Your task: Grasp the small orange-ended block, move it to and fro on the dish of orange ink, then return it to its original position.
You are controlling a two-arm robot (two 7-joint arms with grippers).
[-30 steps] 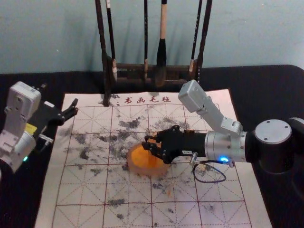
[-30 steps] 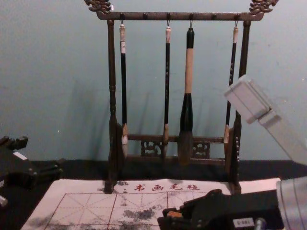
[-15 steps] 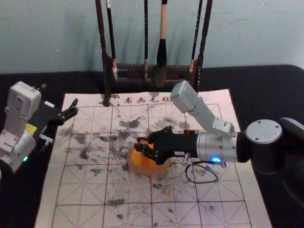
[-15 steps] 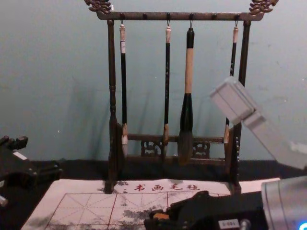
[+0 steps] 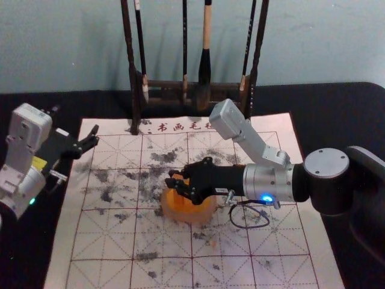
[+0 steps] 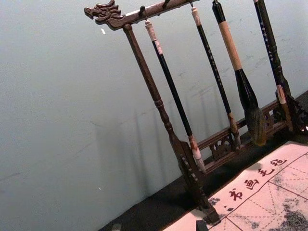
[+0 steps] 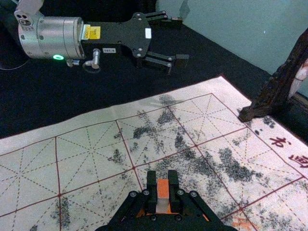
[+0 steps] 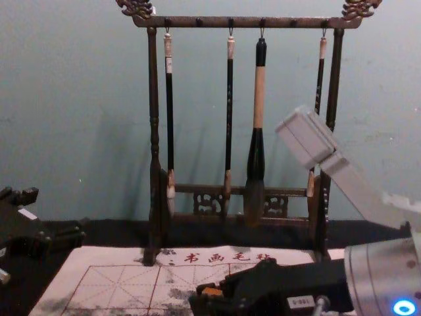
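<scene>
My right gripper point(image 5: 180, 184) is over the far-left part of the round dish of orange ink point(image 5: 204, 212) on the mat. In the right wrist view, my right gripper point(image 7: 162, 185) is shut on the block point(image 7: 162, 188), which has an orange end and a paler middle. The block's orange top point(image 8: 212, 291) shows between the fingers in the chest view. Its lower end is hidden by the gripper. My left gripper point(image 5: 92, 137) is parked at the mat's far left edge, its fingers apart and holding nothing.
A dark wooden rack point(image 8: 155, 131) with several hanging brushes stands behind the mat. The ink-stained paper mat point(image 5: 102, 241) with red grid lines lies over the black tabletop point(image 5: 337, 120).
My right gripper, with the block in it, has moved left across the dish, from near its middle toward its left side. The left arm stays where it was.
</scene>
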